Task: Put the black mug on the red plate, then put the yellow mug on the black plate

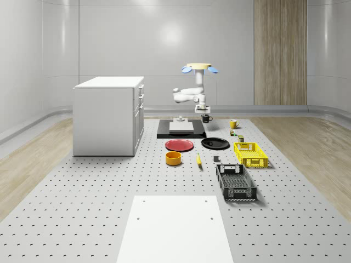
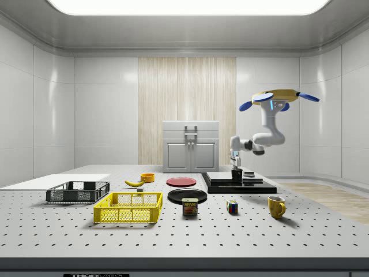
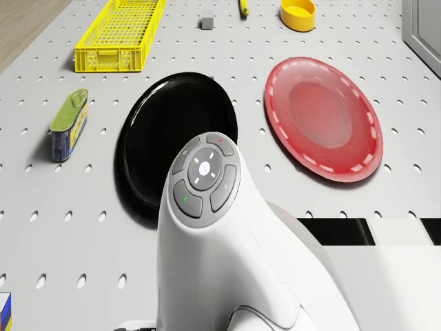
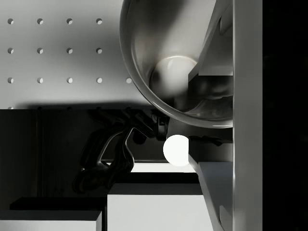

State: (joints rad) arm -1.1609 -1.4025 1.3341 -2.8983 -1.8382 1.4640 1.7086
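Note:
The black mug point(image 1: 206, 118) point(image 2: 236, 174) hangs a little above the table, beside the black platform's right edge as the whole-scene view shows it. My gripper point(image 1: 204, 113) point(image 2: 236, 167) point(image 4: 192, 118) is shut on its rim from above. One finger is inside the mug point(image 4: 154, 57) and one outside. The drone point(image 1: 200, 67) point(image 2: 277, 97) hovers behind the platform, arm reaching down. The red plate point(image 1: 179, 144) point(image 3: 324, 117) and black plate point(image 1: 215, 143) point(image 3: 179, 138) lie side by side in front of the platform. The yellow mug point(image 1: 233, 124) point(image 2: 276, 206) stands upright to the right.
The black platform point(image 1: 164, 133) carries a white block. A white cabinet point(image 1: 109, 115) stands at the left. A yellow basket point(image 1: 250, 154), black basket point(image 1: 236, 182), orange bowl point(image 1: 173, 158) and banana point(image 1: 199, 160) lie nearer the front. A can point(image 3: 69, 124) and colour cube point(image 2: 232, 206) sit near the black plate.

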